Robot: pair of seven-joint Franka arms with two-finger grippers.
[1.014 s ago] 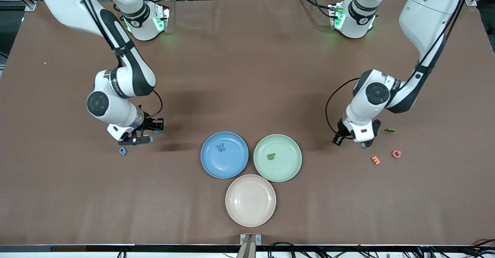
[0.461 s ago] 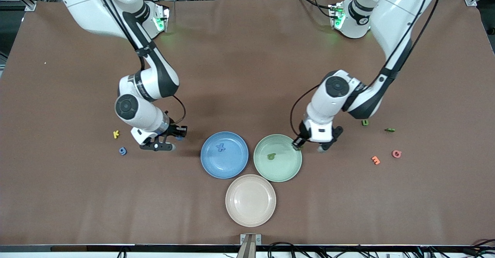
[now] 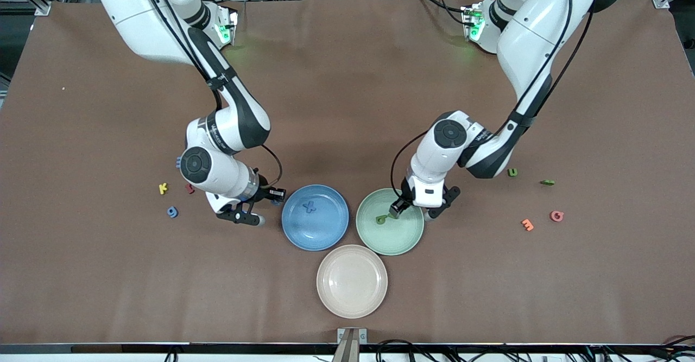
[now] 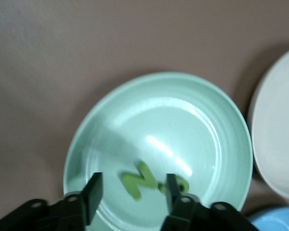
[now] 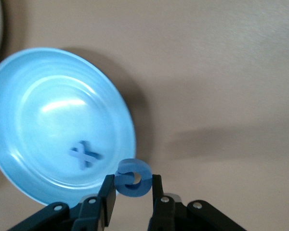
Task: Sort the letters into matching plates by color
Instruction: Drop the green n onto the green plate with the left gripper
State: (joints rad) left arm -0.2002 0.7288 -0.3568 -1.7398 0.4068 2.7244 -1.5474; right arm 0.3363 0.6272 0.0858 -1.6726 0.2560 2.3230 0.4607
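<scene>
At the blue plate (image 3: 315, 217)'s rim my right gripper (image 5: 131, 191) pinches a blue letter (image 5: 132, 178) that could fall outside, while my left gripper (image 4: 131, 193), fingers apart, hangs over the green plate (image 3: 390, 221).

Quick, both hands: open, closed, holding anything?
Left hand: open over the green plate, a green letter lying loose between its fingers.
Right hand: closed on a blue letter, at the blue plate's rim.

Partly hidden under the right arm: a blue letter (image 3: 178, 161) and a red letter (image 3: 189, 189), shapes unreadable. Cut off at the left wrist view's edge: beige plate (image 4: 274, 130), blue plate (image 4: 279, 222).
</scene>
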